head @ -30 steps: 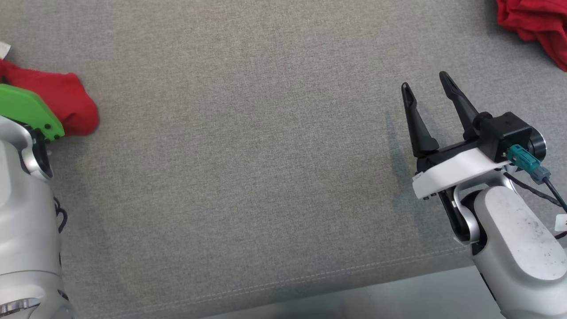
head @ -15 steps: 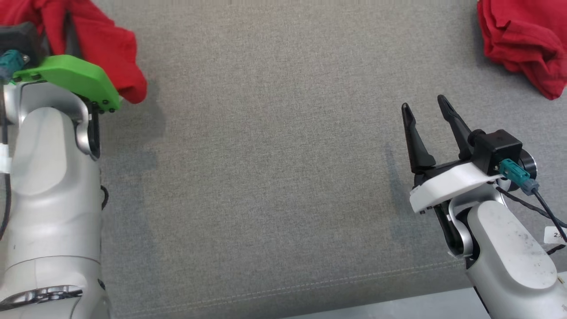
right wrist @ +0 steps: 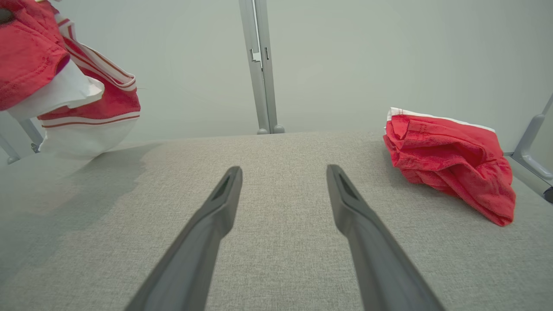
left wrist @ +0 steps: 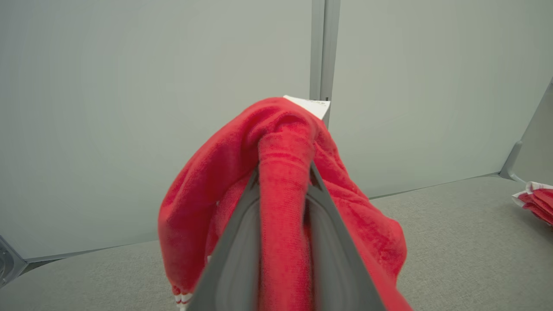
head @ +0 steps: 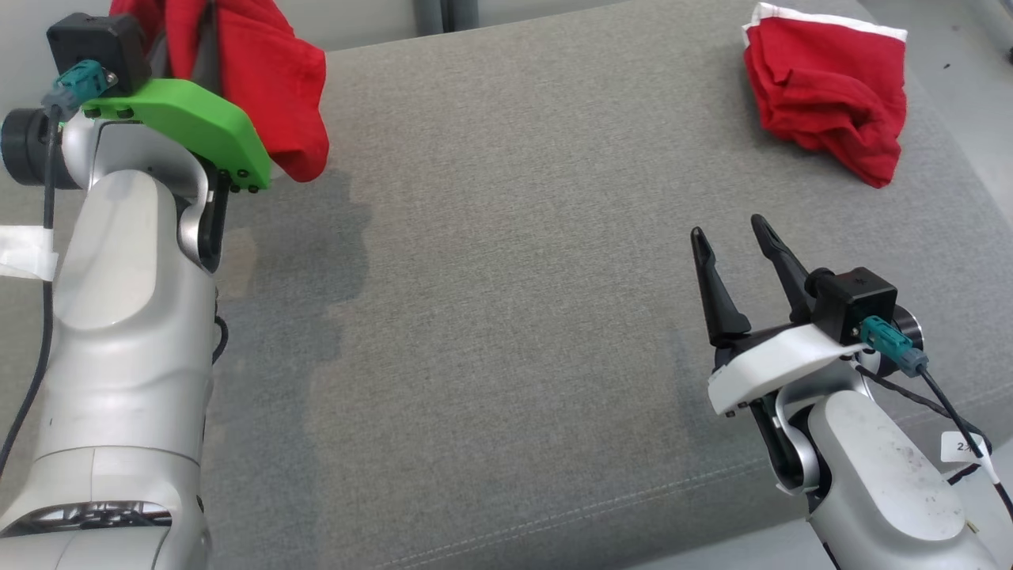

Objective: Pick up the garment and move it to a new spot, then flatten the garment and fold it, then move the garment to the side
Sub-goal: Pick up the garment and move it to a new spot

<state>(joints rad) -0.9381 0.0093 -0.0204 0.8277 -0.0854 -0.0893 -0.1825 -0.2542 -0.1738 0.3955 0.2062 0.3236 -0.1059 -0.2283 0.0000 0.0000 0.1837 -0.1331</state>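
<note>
My left gripper point(left wrist: 285, 172) is shut on the red garment point(head: 277, 103), which hangs bunched over its fingers above the far left of the grey table point(head: 506, 317). In the left wrist view a roll of the garment point(left wrist: 207, 172) is pinched between the two fingers point(left wrist: 237, 250). The right wrist view shows the garment point(right wrist: 86, 95) with its white striped hem dangling off the surface and a shadow beneath. My right gripper point(head: 729, 229) stands open over the front right of the table, nothing between its fingers point(right wrist: 216, 216).
A second red garment point(head: 827, 103) with a white edge lies folded in a heap at the table's far right corner, also in the right wrist view point(right wrist: 449, 160). Pale wall panels and a metal post point(right wrist: 259, 65) stand behind the table.
The head camera has tilted, shifting the whole picture down. My left arm has come up and to the right with the garment in its grip. The right gripper stays open.
</note>
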